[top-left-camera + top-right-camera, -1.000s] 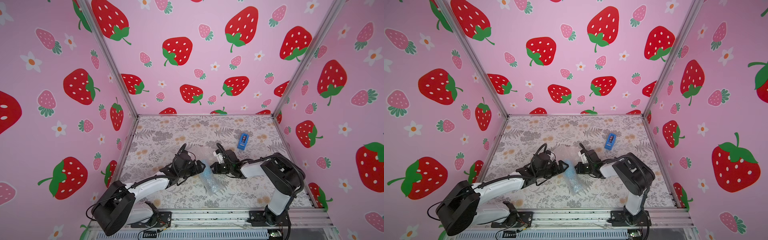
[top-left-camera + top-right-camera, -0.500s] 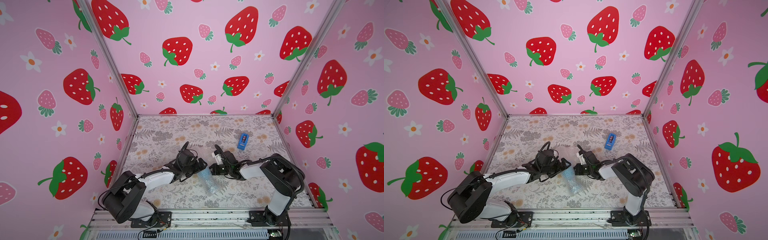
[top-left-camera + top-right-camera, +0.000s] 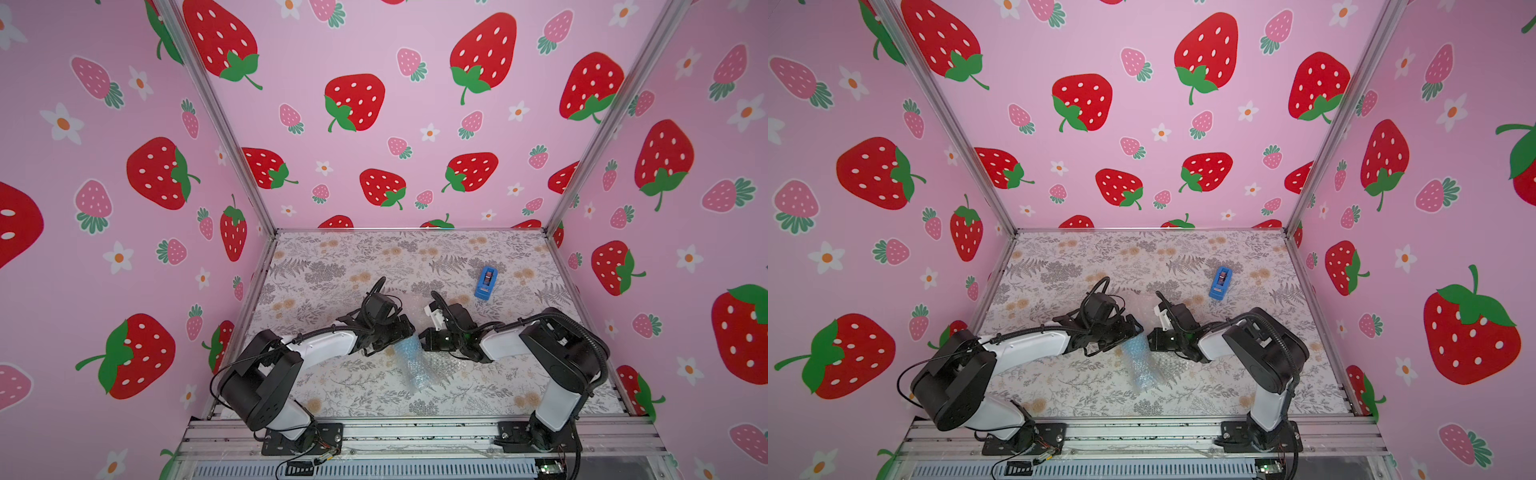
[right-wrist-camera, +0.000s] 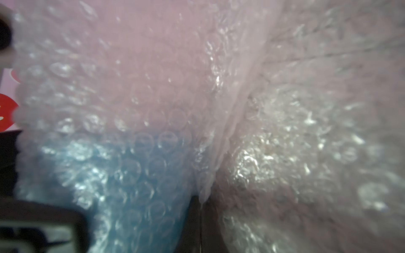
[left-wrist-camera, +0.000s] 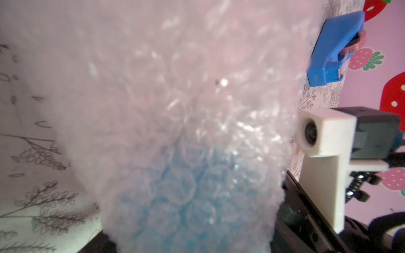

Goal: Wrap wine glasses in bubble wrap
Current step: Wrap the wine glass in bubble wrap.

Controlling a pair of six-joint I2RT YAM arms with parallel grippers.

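- Two grippers flank the goblet (image 3: 408,345) in both top views: it lies on the table (image 3: 332,270) inside the bubble wrap (image 3: 420,372), with the left gripper (image 3: 405,332) and right gripper (image 3: 424,337) at its far end.
- Left wrist: bubble wrap (image 5: 175,87) fills our view, and the left jaws stand open.
- Right wrist: jaws pressed together pinch a fold of bubble wrap (image 4: 285,131). We judge it should be held taut for rolling.
- We read no writing anywhere.

Seen from my cameras: glossy, clear plastic bubble wrap (image 3: 432,368) glints over the opaque plastic goblet (image 3: 406,347). The dispenser (image 3: 485,283) is smooth plastic, and the bench (image 3: 332,266) has a matt floral print.
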